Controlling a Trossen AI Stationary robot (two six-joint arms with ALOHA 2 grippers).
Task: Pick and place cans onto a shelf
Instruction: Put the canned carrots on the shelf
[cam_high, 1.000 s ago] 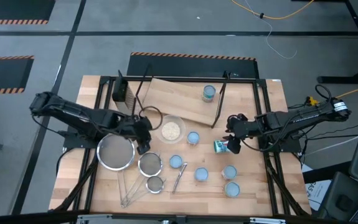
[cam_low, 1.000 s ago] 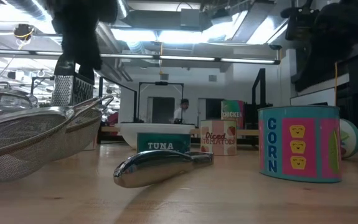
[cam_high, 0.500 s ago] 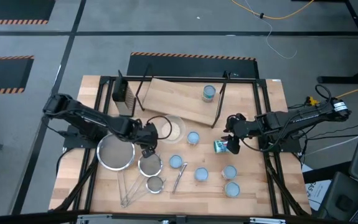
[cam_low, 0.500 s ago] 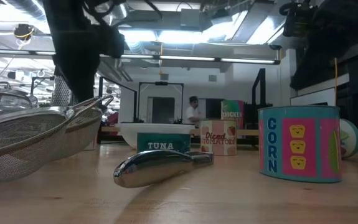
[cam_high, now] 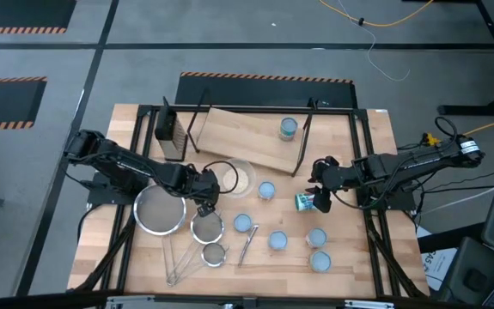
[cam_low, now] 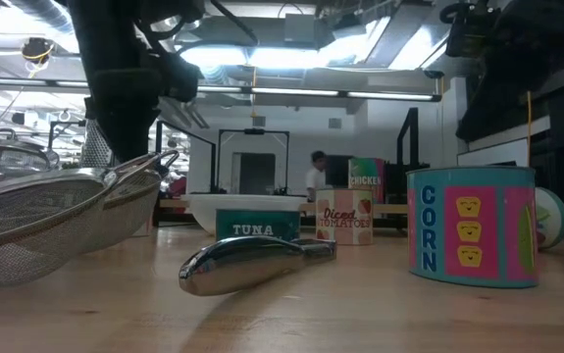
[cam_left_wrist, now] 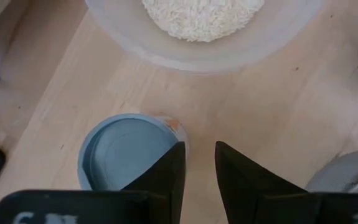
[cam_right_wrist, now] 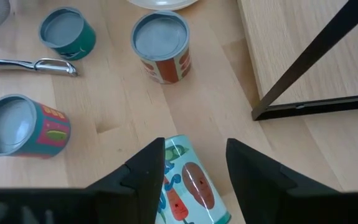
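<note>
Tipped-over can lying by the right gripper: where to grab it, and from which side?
The green-and-white labelled can lying on its side is best taken across its curved wall, mid-length, coming from above. Its flat ends face sideways, so a top grip is out. The right gripper is already above it, jaws open; it needs to lower before closing, though it may roll.

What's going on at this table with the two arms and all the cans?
Two robot arms are moving cans onto the shelf. One can stands on it already. The right gripper hovers above a can lying on its side on the table, just off the shelf's near edge. The left gripper hangs low beside an upright can next to the bowl of grains. Several other cans stand on the table, not yet moved.
</note>
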